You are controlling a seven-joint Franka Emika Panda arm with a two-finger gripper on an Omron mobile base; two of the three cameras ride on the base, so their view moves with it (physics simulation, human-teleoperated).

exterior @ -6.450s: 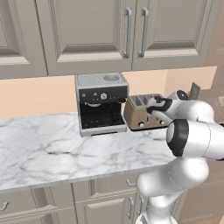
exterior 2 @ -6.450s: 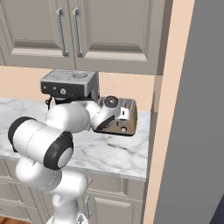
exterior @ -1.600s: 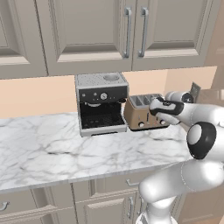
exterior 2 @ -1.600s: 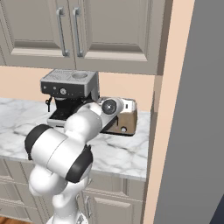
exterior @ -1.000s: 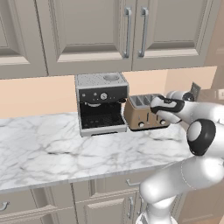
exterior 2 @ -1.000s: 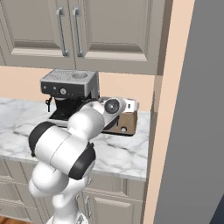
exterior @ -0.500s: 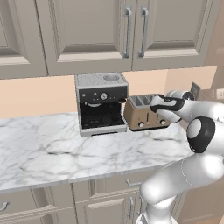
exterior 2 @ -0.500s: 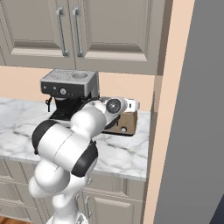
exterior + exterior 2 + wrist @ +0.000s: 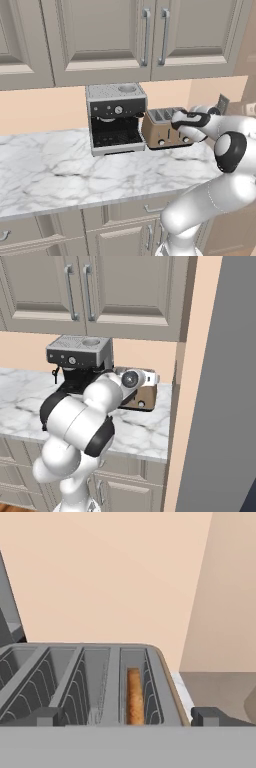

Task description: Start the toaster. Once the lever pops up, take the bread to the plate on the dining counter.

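Simulated kitchen worktop with the arm reaching over the toaster (image 9: 162, 131); the toaster, a bronze-brown box with a silver slotted top, stands on the marble worktop (image 9: 75, 170) just beside the black-and-silver coffee machine (image 9: 116, 118), on that machine's right in the left base view; beige upper cabinets (image 9: 125, 35) hang above both appliances. The gripper (image 9: 128, 716) hovers over the toaster's top, its two dark fingertips (image 9: 42, 716) set wide apart, jaws open and holding nothing; one tip stands at the left of the slots in the hand view and the other beyond the toaster's right edge. The bread (image 9: 133, 695), a brown-crusted slice, sits upright and low inside the rightmost slot as the hand view shows it; the neighbouring slots show bare wire guides. In the right base view the white hand (image 9: 136, 378) lies across the toaster (image 9: 141, 398), covering most of its top; the toaster's lower face with a small round control remains visible below the hand, close to the peach side wall (image 9: 184, 376).
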